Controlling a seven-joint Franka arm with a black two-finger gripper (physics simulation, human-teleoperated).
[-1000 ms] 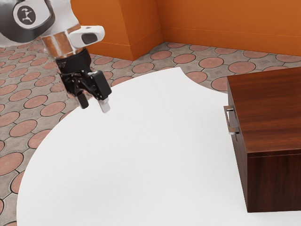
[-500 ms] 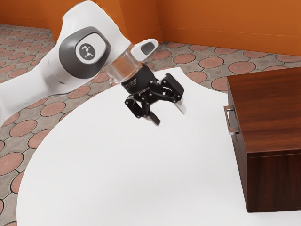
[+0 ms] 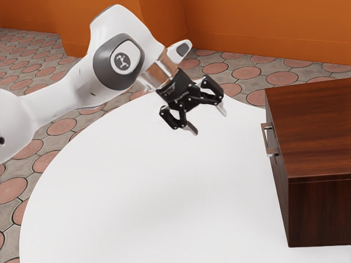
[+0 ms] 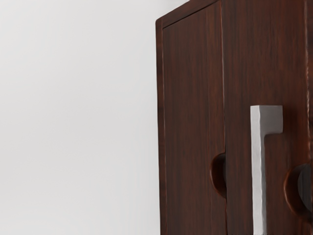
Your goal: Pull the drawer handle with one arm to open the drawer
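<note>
The white table [image 3: 137,192] holds the brown drawer box [image 3: 312,126] at its edge on the exterior view's right. The gripper [image 3: 208,121] has swung closer and now faces it, fingers spread and empty. The little handle [image 3: 268,141] is untouched, so grabbing comes next.

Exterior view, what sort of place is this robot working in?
Probably a simulated indoor room set up for tabletop practice: a round white table stands on a floor of reddish circular tiles, orange walls close the corner behind, and a dark wooden drawer cabinet sits on the table.
</note>
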